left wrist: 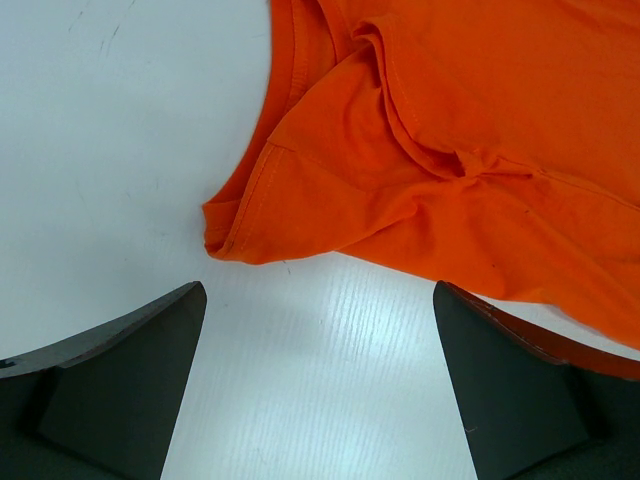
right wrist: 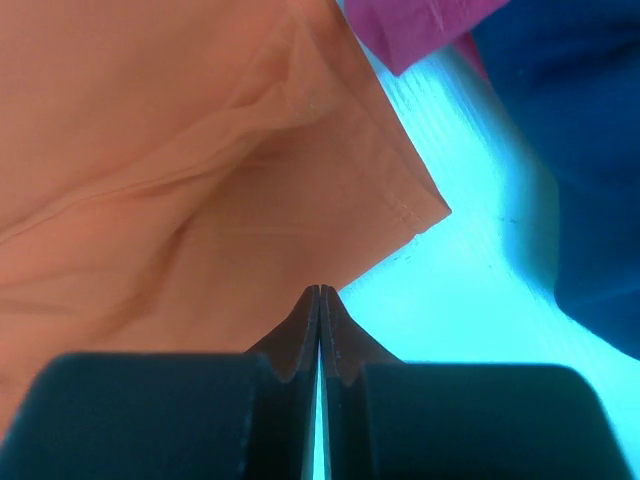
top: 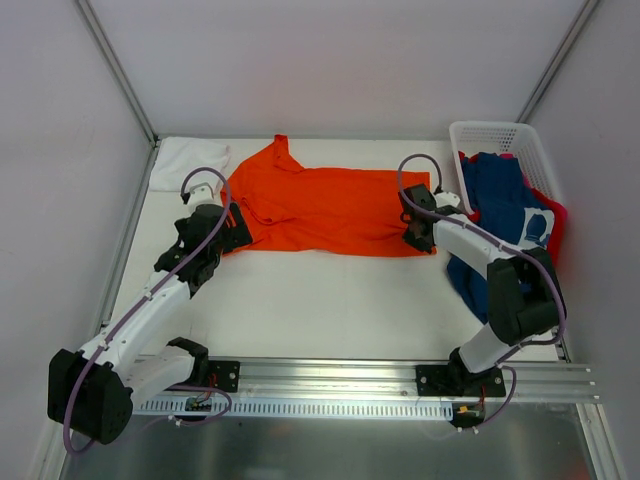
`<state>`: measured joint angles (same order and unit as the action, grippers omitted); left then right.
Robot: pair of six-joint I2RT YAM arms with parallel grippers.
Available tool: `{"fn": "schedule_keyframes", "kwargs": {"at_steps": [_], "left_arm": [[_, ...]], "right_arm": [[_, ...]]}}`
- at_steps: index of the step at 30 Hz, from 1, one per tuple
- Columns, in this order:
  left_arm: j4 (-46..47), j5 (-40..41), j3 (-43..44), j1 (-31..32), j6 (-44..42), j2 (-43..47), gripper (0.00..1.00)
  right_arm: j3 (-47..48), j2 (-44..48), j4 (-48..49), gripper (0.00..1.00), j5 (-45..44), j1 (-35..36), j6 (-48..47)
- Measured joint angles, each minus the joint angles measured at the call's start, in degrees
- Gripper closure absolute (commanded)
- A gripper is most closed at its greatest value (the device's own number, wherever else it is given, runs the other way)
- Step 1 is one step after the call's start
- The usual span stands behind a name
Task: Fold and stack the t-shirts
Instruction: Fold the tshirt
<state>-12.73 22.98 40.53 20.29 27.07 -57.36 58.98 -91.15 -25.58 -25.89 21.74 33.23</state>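
- I see the orange t-shirt [top: 320, 205] spread flat on the table [top: 320, 300], its long axis running from claw to claw.
- My left claw [left wrist: 318, 300]: fingers apart, sleeve [left wrist: 260, 215] just ahead.
- My right claw [right wrist: 320, 292]: pressed together at the hem corner [right wrist: 425, 210]; hold unclear.

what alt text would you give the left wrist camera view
A crumpled bright orange cloth t-shirt lies on a white table, a hemmed corner nearest the camera. Below it, the left gripper is wide open, its two dark fingers clear of the cloth.
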Motion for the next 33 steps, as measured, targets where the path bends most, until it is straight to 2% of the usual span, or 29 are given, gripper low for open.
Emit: {"fn": "schedule_keyframes", "kwargs": {"at_steps": [9,29,33], "left_arm": [[0.1,0.0,-0.2,0.0,0.0,-0.5,0.01],[0.5,1.8,-1.8,0.0,0.0,-1.0,0.01],[0.5,1.8,-2.1,0.0,0.0,-1.7,0.01]], "right_arm": [[1.5,-7.1,0.5,0.99,0.6,-0.2,0.4],[19.5,-22.3,1.7,0.99,5.7,-10.6,-4.0],[26.7,-26.9,1.4,0.99,7.1,-12.9,-5.0]]}}
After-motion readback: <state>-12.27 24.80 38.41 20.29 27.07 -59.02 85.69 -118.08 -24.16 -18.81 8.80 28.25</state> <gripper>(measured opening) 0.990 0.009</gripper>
